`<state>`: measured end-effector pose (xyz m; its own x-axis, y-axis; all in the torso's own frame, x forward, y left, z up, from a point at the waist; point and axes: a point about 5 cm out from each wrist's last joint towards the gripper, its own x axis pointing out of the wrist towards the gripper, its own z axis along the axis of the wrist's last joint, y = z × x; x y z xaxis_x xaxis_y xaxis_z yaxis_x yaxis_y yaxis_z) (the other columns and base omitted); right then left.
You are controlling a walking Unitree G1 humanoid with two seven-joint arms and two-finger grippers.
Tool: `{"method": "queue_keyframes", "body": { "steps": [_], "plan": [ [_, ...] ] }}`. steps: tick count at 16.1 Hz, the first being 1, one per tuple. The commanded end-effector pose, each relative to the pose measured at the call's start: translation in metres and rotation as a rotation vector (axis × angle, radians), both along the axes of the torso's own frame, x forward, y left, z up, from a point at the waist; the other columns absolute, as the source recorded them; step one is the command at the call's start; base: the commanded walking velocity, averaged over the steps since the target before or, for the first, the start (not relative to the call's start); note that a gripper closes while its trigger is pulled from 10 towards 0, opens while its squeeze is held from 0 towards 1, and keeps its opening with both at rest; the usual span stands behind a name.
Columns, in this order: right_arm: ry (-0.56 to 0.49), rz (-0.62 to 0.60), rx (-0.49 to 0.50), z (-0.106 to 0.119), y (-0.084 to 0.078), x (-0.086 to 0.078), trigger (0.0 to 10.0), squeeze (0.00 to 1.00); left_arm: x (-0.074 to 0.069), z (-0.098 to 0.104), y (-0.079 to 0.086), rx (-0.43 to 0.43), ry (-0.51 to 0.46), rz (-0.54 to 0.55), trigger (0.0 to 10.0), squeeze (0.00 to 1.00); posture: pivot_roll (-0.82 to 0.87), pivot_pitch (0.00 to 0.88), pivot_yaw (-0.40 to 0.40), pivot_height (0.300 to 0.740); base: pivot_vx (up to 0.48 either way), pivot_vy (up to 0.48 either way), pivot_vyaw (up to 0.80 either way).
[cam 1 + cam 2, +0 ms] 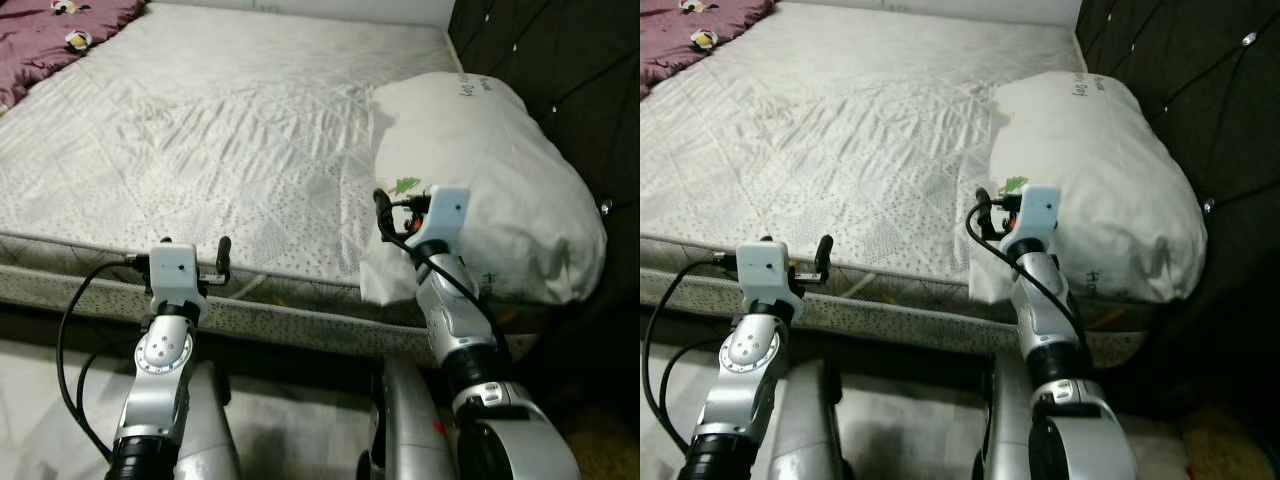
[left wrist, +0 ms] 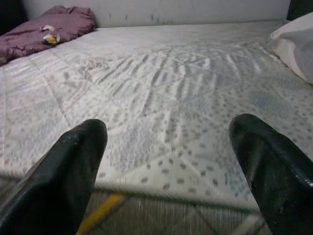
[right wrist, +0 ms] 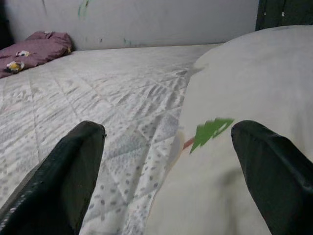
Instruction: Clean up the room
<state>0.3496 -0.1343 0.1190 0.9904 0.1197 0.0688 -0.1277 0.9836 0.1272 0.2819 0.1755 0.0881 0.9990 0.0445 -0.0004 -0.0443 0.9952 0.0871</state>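
Note:
A bare quilted mattress [image 1: 200, 130] spreads out in front of me. On its right end, against the headboard, lies a large white pillow [image 1: 490, 170] with a small green print [image 3: 211, 131]. My right gripper [image 3: 166, 169] is open at the pillow's near left corner, its fingers [image 1: 382, 208] just short of the fabric and holding nothing. Over the mattress's front edge my left gripper [image 2: 166, 166] hovers open, also with nothing in it, its fingers [image 1: 224, 256] pointing across the bed.
A crumpled purple blanket [image 1: 50, 35] with small flowers lies at the far left corner of the bed. The dark tufted headboard [image 1: 560, 60] rises on the right. A pale wall [image 3: 146, 22] runs behind the bed. Grey floor [image 1: 260, 420] shows below the bed's edge.

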Motion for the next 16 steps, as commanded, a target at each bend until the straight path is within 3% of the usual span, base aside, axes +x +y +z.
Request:
{"method": "queue_keyframes", "body": {
  "steps": [1, 5, 7, 10, 16],
  "plan": [
    [-0.034, -0.015, 0.006, 0.006, -0.003, -0.002, 10.0, 0.00, 0.004, 0.000, -0.001, -0.014, -0.006, 0.006, 10.0, 0.00, 0.03, 0.000, -0.038, 0.573, 0.000, 0.000, 0.00],
    [-0.021, -0.046, -0.002, 0.001, -0.011, -0.012, 10.0, 0.00, 0.012, 0.003, -0.004, -0.032, -0.021, 0.008, 10.0, 0.00, 0.00, 0.000, -0.024, 0.606, 0.000, 0.000, 0.00],
    [-0.026, -0.012, 0.005, 0.005, -0.001, -0.011, 10.0, 0.00, 0.016, 0.007, -0.013, -0.022, -0.043, -0.071, 10.0, 0.00, 0.02, 0.000, -0.071, 0.628, 0.000, 0.000, 0.00],
    [-0.060, 0.032, -0.039, 0.013, 0.008, -0.011, 10.0, 0.00, 0.018, 0.009, -0.010, -0.018, -0.043, -0.045, 10.0, 0.00, 0.02, 0.000, -0.066, 0.655, 0.000, 0.000, 0.00],
    [-0.066, -0.029, -0.086, 0.019, -0.010, -0.011, 10.0, 0.00, 0.015, 0.004, -0.008, -0.019, -0.026, -0.048, 10.0, 0.00, -0.03, 0.000, -0.028, 0.713, 0.000, 0.000, 0.00]
  ]
}}
